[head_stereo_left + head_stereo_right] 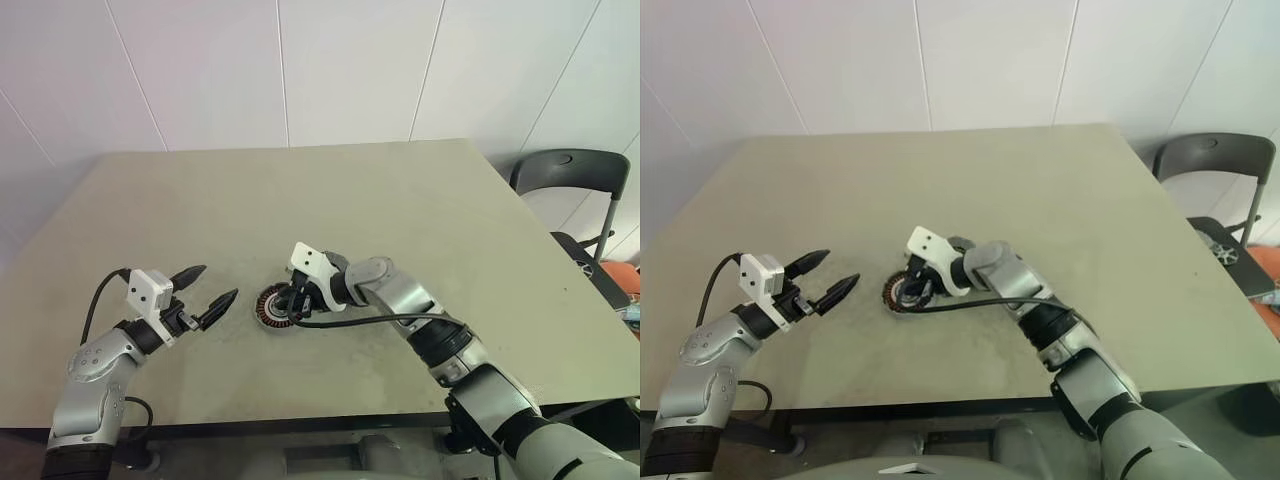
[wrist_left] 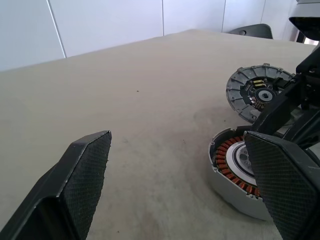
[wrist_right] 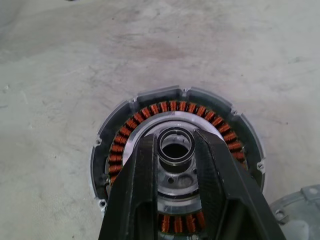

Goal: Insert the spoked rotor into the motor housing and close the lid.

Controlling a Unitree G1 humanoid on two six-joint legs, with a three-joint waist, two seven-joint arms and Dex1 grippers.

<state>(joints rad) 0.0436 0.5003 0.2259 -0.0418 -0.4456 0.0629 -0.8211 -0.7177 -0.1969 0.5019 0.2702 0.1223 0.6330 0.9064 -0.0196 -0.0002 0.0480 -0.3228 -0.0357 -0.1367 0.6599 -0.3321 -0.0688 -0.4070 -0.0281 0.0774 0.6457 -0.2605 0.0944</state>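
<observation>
On the left of the bench (image 1: 420,200) the left hand (image 1: 205,293) hovers level with its fingers spread wide, holding nothing. Just right of it the motor housing (image 3: 175,165) lies flat on the bench. The right hand (image 3: 176,147), fingers nearly closed, grips the spoked rotor (image 3: 176,145) by its hub, set inside the ring of copper windings. The lid (image 2: 252,92) lies just beyond the housing.

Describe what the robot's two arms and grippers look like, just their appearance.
Both arms are silver-grey metal with black joints. Each wrist carries a small white camera box. The left gripper and right gripper each have two black, tapered fingers; the left gripper's finger pads show a fine mesh texture. A black cable loops along each forearm.
</observation>
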